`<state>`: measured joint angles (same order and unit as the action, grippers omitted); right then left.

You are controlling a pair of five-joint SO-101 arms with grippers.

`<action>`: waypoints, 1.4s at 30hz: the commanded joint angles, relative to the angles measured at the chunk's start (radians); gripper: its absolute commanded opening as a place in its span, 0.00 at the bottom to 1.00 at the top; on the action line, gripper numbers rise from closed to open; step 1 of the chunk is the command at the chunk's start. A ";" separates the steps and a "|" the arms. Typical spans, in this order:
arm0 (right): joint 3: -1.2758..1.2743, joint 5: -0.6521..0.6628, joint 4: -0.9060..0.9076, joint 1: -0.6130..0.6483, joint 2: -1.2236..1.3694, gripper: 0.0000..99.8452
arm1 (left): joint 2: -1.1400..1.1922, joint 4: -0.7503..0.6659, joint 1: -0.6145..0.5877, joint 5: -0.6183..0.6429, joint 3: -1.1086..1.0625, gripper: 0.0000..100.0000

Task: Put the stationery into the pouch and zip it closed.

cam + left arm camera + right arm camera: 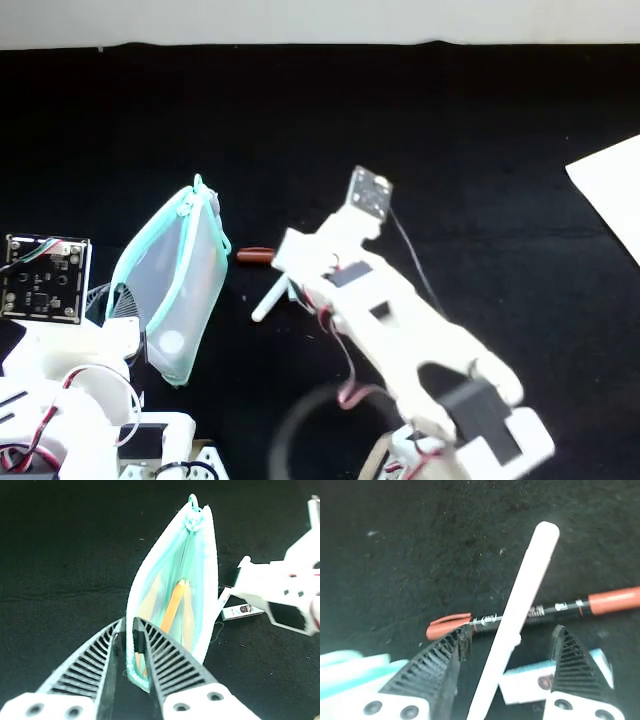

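Judged the main danger to be a bad closing of the right pincer (511, 632). Found it released, the jaws wide apart, with the white stick (522, 595) lying slantwise in the gap between them and touching neither finger, as far as could be told. Because of this slant, could have turned or flicked the stick away instead of gripping it.

Noted also the marker (612, 600) crossing under the stick just beyond the fingertips, and a small white block (525, 682) below the pincer, close to one finger. With a descent a little too far forward, could have caught one of these together with the stick, or pushed the marker off across the counter (450, 130).

Saw the left pincer (129, 625) clenched on the near rim of the pouch (150, 585), with the open mouth stretching away from the fingertips up to the zipper pull (192, 520) at the far end. Made out an orange pencil (172, 607) inside, just beyond the fingertips. Thought this hold thin, being only on an edge of soft fabric: could have slipped, or let the mouth sag shut, under a push from an entering stick.

Placed the pouch to the side of the right pincer and apart from it, not yet zipped.
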<state>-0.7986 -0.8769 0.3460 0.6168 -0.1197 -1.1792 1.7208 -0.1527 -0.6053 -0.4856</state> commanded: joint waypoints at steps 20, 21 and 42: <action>0.111 -0.006 -0.015 0.007 0.189 0.01 | 0.015 0.038 -0.012 0.008 -0.162 0.01; 0.107 -0.006 -0.015 0.007 0.189 0.01 | 0.015 0.038 -0.012 0.008 -0.162 0.01; 0.105 0.201 -0.012 0.005 -0.325 0.01 | 0.013 0.025 -0.012 0.008 -0.225 0.01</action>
<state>-0.6958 -0.7403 0.3460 0.6183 -0.3007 -1.1792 1.7192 -0.1527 -0.6053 -0.5086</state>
